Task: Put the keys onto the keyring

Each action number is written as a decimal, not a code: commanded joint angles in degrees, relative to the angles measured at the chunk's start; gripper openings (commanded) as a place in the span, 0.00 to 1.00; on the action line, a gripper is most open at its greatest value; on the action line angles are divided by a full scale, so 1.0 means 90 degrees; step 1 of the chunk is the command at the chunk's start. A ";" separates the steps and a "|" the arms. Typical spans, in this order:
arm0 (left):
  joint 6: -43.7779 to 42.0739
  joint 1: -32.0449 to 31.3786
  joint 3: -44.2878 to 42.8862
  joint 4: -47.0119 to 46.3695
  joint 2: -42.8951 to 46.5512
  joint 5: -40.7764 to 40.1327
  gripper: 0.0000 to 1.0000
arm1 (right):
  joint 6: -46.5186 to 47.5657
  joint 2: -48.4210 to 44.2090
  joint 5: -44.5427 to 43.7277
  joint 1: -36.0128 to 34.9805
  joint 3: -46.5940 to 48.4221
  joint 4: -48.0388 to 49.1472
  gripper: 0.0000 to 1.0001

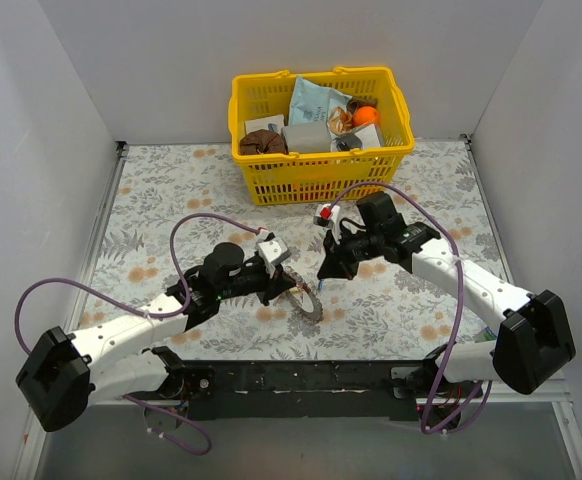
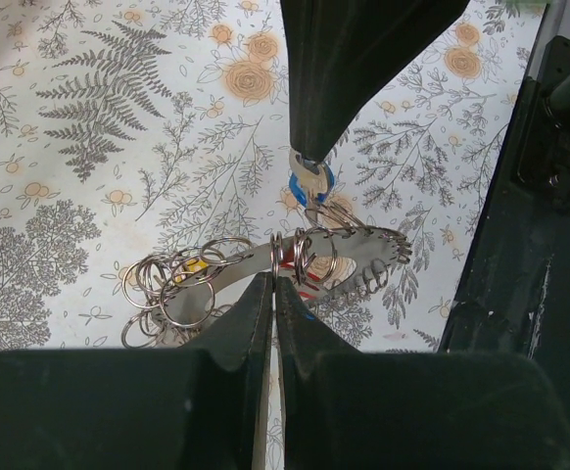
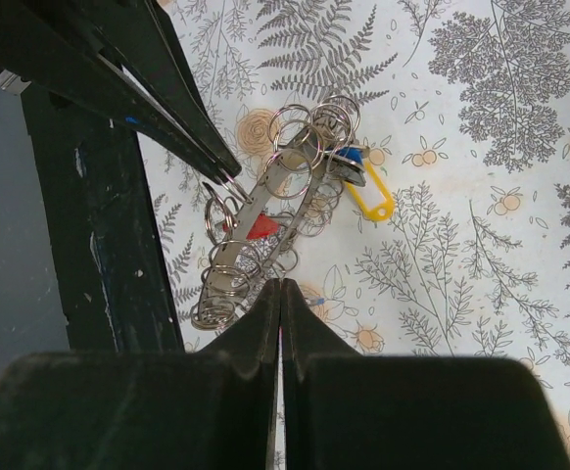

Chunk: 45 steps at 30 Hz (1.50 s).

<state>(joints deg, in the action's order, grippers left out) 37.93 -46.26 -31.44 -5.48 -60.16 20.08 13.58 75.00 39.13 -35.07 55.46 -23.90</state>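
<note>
The keyring (image 1: 306,303) is a silver band strung with several small split rings, tilted up off the table. My left gripper (image 1: 283,286) is shut on its band, as the left wrist view (image 2: 273,279) shows. The keyring (image 2: 368,245) carries a red key (image 3: 261,227) and a yellow tag (image 3: 373,201) with a blue piece beside it. My right gripper (image 1: 324,272) is shut on a blue-headed key (image 2: 312,182) and holds it just above the band. In the right wrist view my right gripper (image 3: 280,284) sits at the keyring's (image 3: 221,279) lower end.
A yellow basket (image 1: 311,175) with packets and food items stands at the back centre. The black mounting bar (image 1: 301,380) runs along the near edge, close to the keyring. White walls enclose the floral tablecloth on three sides.
</note>
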 commanded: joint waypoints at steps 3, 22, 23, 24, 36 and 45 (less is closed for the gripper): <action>-0.0025 -0.0065 -0.0149 0.0237 0.0121 0.0123 0.00 | 0.0160 0.0036 -0.0003 -0.0039 0.0332 0.0009 0.01; 0.0062 -0.0085 -0.0598 0.2815 0.1696 -0.0531 0.00 | 0.0171 -0.0160 0.0173 -0.0029 0.0088 0.0302 0.01; 0.0101 -0.0085 -0.0695 0.2738 0.1530 -0.0551 0.00 | 0.0161 -0.0179 0.0231 -0.0039 0.0059 0.0321 0.01; 0.0169 -0.0085 -0.0754 0.2679 0.1277 -0.0532 0.00 | 0.0151 -0.0189 0.0241 -0.0039 0.0039 0.0370 0.01; 0.0112 -0.0172 -0.0042 0.0199 0.0102 0.0473 0.00 | 0.0131 -0.0257 0.0651 -0.0039 -0.0186 0.0780 0.01; 0.0004 -0.0250 0.0212 0.0052 0.0571 0.0923 0.00 | 0.0092 -0.0043 0.0906 -0.0204 -0.0196 0.1005 0.01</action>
<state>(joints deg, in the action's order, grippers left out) 38.81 -47.70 -30.33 -1.19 -56.64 24.51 14.70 74.35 45.10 -35.53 53.65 -17.74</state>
